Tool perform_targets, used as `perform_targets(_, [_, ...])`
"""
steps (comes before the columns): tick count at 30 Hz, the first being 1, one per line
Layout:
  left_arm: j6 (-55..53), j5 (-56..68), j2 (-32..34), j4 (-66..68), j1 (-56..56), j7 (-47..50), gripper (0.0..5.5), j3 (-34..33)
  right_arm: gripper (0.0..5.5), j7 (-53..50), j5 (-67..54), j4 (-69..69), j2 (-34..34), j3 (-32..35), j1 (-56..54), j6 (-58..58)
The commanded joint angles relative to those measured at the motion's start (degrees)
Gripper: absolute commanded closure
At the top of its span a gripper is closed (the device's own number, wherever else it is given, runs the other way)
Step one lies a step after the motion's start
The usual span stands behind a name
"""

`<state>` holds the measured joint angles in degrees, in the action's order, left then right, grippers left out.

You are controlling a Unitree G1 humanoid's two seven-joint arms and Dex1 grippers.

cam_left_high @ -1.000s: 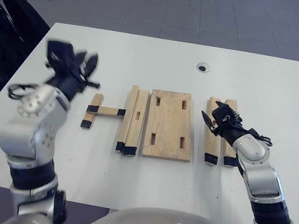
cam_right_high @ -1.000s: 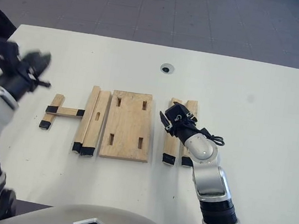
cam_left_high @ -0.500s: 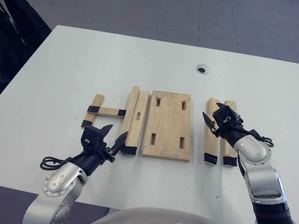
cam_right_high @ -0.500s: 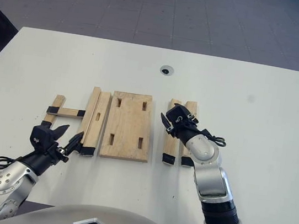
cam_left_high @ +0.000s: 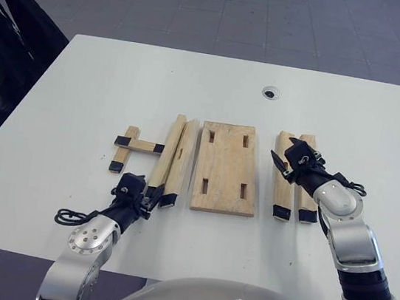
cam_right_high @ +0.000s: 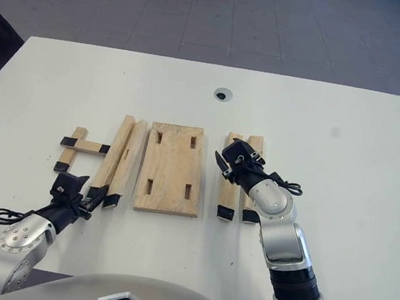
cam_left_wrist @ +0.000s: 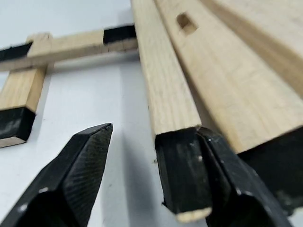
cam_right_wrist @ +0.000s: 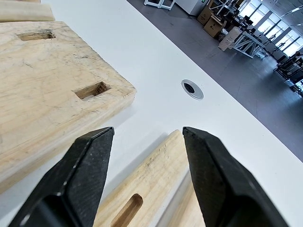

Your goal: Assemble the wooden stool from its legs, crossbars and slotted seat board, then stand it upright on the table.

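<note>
The slotted seat board (cam_left_high: 227, 167) lies flat mid-table. To its left lie two legs (cam_left_high: 171, 157), tilted, with black near ends. Left of those, two crossbars (cam_left_high: 137, 145) form a T. My left gripper (cam_left_high: 148, 193) is open at the legs' near end; in the left wrist view its fingers (cam_left_wrist: 80, 175) straddle the outer leg's black cap (cam_left_wrist: 182, 170), with a gap on one side. Right of the board lies another pair of legs (cam_left_high: 281, 195). My right gripper (cam_left_high: 283, 151) hovers open over their far end, a slotted leg (cam_right_wrist: 147, 184) below its spread fingers.
The white table (cam_left_high: 381, 131) has a round cable hole (cam_left_high: 270, 93) beyond the board. A dark object (cam_left_high: 9, 26) stands off the table's left edge. Bare tabletop stretches to the far side and to the right.
My left arm swung down from high at the left to the near end of the left legs. Those legs' near ends slid left and now lie tilted; the crossbars shifted slightly. Right arm unmoved.
</note>
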<state>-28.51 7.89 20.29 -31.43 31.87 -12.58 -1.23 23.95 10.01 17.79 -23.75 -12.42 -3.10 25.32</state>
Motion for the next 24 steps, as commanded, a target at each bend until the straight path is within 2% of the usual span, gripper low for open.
perform_targets(1, [0.8,-0.4,-0.2,3.9,0.8,0.0,3.04,-2.5,2.83,0.2,0.4,-0.1,-0.4,0.2,-0.7,0.6])
perform_targets(9, [9.8,1.4,-2.2,5.8,-0.5,-2.9,4.37,-3.6,2.83,0.3,0.4,-0.3,-0.5,0.2,-0.6,0.5])
perform_targets(13, [12.9,1.6,-2.9,6.4,-5.0,-2.7,4.46,-4.8,2.83,-0.1,-0.7,-0.7,0.3,1.4,-0.9,1.3])
perform_targets(18, [20.1,-7.6,1.1,5.6,-20.0,-0.7,4.47,-3.4,2.83,2.1,-19.1,-1.0,8.9,14.5,-6.8,16.7])
perform_targets(21, [24.1,-10.0,1.8,6.3,-27.7,-1.6,4.47,-1.3,2.28,4.6,-38.6,-1.8,15.1,26.0,-13.4,33.9])
perform_targets(24, [26.2,-8.9,1.8,6.3,-31.9,-5.6,4.47,2.3,1.62,4.2,-54.0,-6.1,18.4,36.2,-20.5,46.6])
